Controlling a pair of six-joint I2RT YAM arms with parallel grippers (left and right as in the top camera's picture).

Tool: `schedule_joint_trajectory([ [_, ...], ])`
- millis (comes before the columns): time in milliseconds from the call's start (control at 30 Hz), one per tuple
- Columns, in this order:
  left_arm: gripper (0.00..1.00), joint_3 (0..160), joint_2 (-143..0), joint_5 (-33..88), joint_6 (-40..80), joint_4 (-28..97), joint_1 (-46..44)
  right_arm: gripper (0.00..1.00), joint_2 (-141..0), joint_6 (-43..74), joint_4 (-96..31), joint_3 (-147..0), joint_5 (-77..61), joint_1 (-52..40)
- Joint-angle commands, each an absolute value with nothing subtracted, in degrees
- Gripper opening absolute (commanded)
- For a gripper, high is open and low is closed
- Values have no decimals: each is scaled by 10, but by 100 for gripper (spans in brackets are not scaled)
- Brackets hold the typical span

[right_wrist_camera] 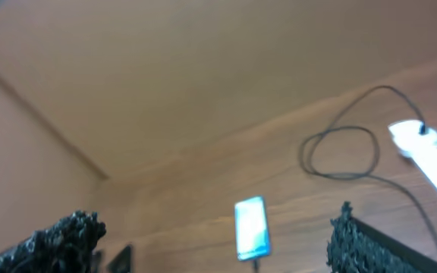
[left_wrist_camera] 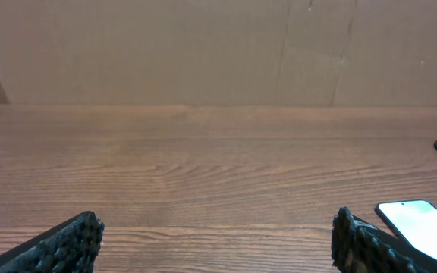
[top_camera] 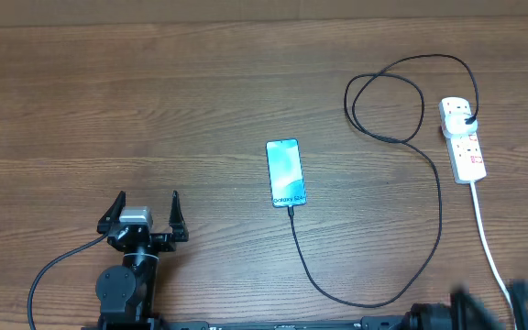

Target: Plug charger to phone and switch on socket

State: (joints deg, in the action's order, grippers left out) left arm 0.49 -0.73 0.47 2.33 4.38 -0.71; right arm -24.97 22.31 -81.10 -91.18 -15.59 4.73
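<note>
Far right on the brown wooden table (top_camera: 154,92), the white elongated power strip socket (top_camera: 463,139) waits, thin black charger cable (top_camera: 440,202) apparently seated in the slim cyan-screened phone (top_camera: 285,172) at centre. Left gripper (top_camera: 147,198) and right gripper (top_camera: 491,301) both gape wide, empty. Right should narrow, then press one fingertip squarely on the switch beside the plug.

The counter (top_camera: 154,92) is matt brown wood with fine visible grain. The phone (top_camera: 285,171) has a glossy cyan screen. The socket (top_camera: 463,137) looks like smooth white plastic. The charger (top_camera: 440,206) is matt black. The left hand (top_camera: 147,196) has rough, studded black pads (left_wrist_camera: 74,241).
</note>
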Motion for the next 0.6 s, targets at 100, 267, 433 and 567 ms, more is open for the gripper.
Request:
schedule_joint_trajectory([
  [100,100,3,-2,11,8,44,-4,100,-247,225,-697,-735,-114,43],
  [267,100,3,-2,11,8,44,-4,100,-227,227,-571,-583,-116,43],
  [433,100,3,-2,11,8,44,-4,100,-143,226,-447,-446,-111,43],
  [567,99,3,-2,11,8,44,-4,100,-71,226,-357,-352,-105,43],
])
